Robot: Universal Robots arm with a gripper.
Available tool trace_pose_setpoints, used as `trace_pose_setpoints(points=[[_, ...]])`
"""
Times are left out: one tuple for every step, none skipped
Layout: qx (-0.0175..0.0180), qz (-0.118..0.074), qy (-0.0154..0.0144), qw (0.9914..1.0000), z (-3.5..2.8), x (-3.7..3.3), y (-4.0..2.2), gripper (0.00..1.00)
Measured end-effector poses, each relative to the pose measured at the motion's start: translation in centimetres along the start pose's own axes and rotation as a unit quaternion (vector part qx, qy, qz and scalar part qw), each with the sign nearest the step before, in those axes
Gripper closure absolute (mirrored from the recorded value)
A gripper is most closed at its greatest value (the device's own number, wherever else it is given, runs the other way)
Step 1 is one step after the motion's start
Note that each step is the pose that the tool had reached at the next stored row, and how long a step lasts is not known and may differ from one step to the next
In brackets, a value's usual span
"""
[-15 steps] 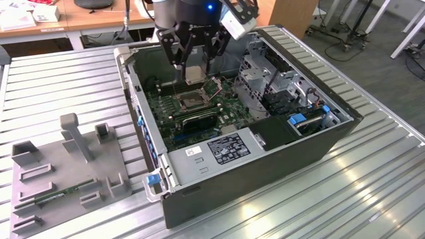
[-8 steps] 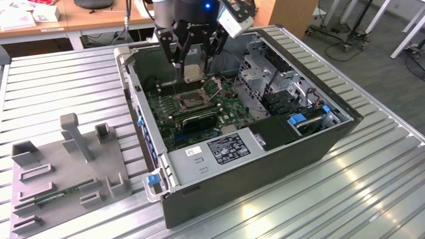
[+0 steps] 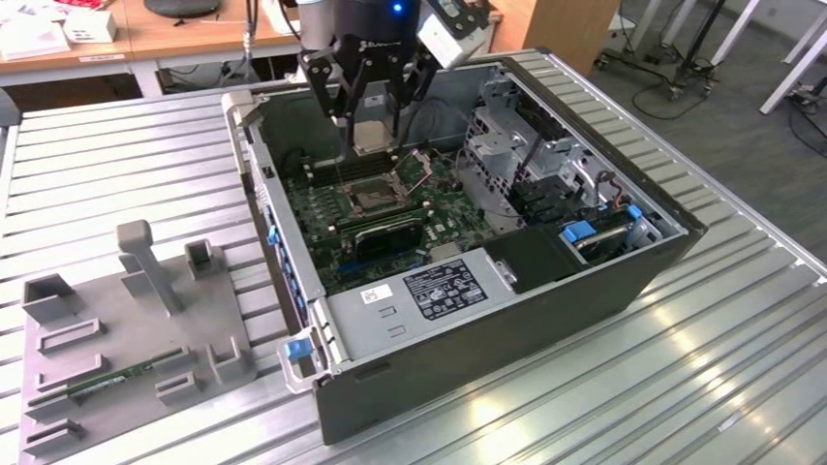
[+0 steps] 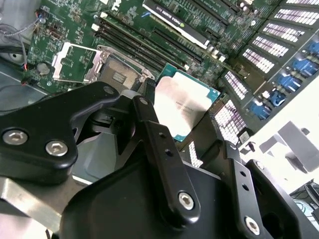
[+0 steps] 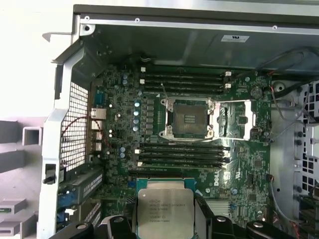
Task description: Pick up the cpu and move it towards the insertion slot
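Observation:
My gripper (image 3: 372,143) is shut on the cpu (image 3: 371,134), a flat square chip with a silver top, and holds it by two opposite edges above the open computer case. In both wrist views the cpu (image 5: 165,211) (image 4: 183,101) sits level between the black fingers (image 4: 158,139), well above the motherboard. The insertion slot (image 5: 189,118) (image 3: 366,199) is a square socket with a silver frame and dark centre. It lies uncovered on the board below the chip and a little to one side. Its hinged cover plate (image 5: 238,119) is folded open beside it, also visible as the cover plate (image 4: 70,59).
The tower case (image 3: 427,291) lies open on a slatted metal table (image 3: 116,165). Black memory slots (image 5: 182,154) flank the socket. Drive bays (image 3: 543,165) and loose cables fill the exterior view's right side of the case. A grey fixture (image 3: 130,329) on the left holds a green memory stick (image 3: 110,380).

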State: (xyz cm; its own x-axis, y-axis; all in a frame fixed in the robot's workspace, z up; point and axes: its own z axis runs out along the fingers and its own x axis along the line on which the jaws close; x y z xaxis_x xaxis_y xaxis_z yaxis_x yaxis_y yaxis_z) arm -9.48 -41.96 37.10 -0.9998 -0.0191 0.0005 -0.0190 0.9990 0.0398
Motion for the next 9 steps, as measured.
trace_pose_setpoints(points=[[0.0, 0.0, 0.0, 1.0, 0.03, 0.0, 0.15, 0.46], [-0.0001, 0.0, 0.0, 1.0, 0.05, -0.01, 0.29, 0.46], [-0.0001, 0.0, 0.0, 1.0, 0.07, -0.01, 0.44, 0.46], [-0.0002, 0.0, 0.0, 1.0, 0.1, -0.01, 0.59, 0.46], [-0.0003, 0.0, 0.0, 1.0, 0.13, -0.01, 0.75, 0.46], [-0.0004, 0.0, 0.0, 1.0, 0.15, -0.02, 0.92, 0.46], [-0.0005, 0.0, 0.0, 1.0, 0.18, -0.02, 1.07, 0.46], [-0.0006, 0.0, 0.0, 1.0, 0.21, -0.02, 1.21, 0.46], [-0.0008, 0.0, 0.0, 1.0, 0.23, -0.03, 1.33, 0.46]])
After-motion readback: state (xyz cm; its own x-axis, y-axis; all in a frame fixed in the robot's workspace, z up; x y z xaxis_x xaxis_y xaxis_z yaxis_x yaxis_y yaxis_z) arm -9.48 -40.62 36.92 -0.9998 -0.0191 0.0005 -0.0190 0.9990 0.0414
